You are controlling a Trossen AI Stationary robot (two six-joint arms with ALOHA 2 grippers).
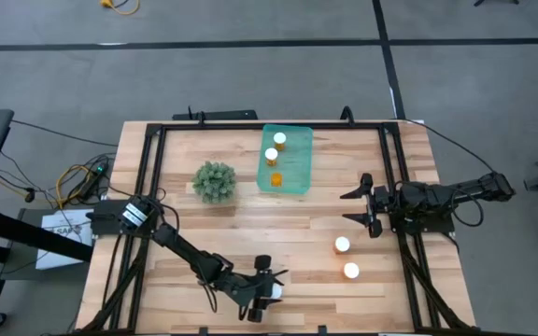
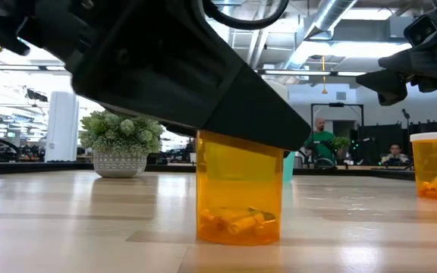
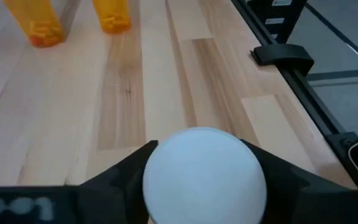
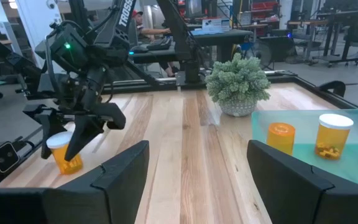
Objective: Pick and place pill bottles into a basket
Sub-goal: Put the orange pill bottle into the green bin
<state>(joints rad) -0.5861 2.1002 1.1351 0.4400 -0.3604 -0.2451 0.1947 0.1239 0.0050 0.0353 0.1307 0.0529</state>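
Observation:
My left gripper [image 1: 271,286] is near the table's near edge, around a pill bottle [image 2: 239,189] with a white cap [image 3: 204,175]. The bottle stands upright on the wood, as the right wrist view [image 4: 64,152] also shows. My right gripper [image 1: 347,207] is open and empty above the table's right part. Two more bottles [image 1: 342,245] [image 1: 351,271] stand on the table in front of it. The teal basket [image 1: 297,177] at the far middle holds three bottles: two upright [image 1: 279,140] [image 1: 271,155] and one showing all orange [image 1: 275,177]. My left gripper pinches the bottle's white cap [image 3: 166,155] between its two fingers, one on each side. The fingers come from above, slanting down. The orange body stands upright below them, and its bottom [image 2: 237,236] seems to rest on the table.
A green bushy plant in a pot [image 1: 215,180] stands left of the basket. A black frame rail [image 1: 395,159] runs around the table top. People sit in the room behind the table [image 2: 321,140]. Bare wood lies between my left gripper and the basket.

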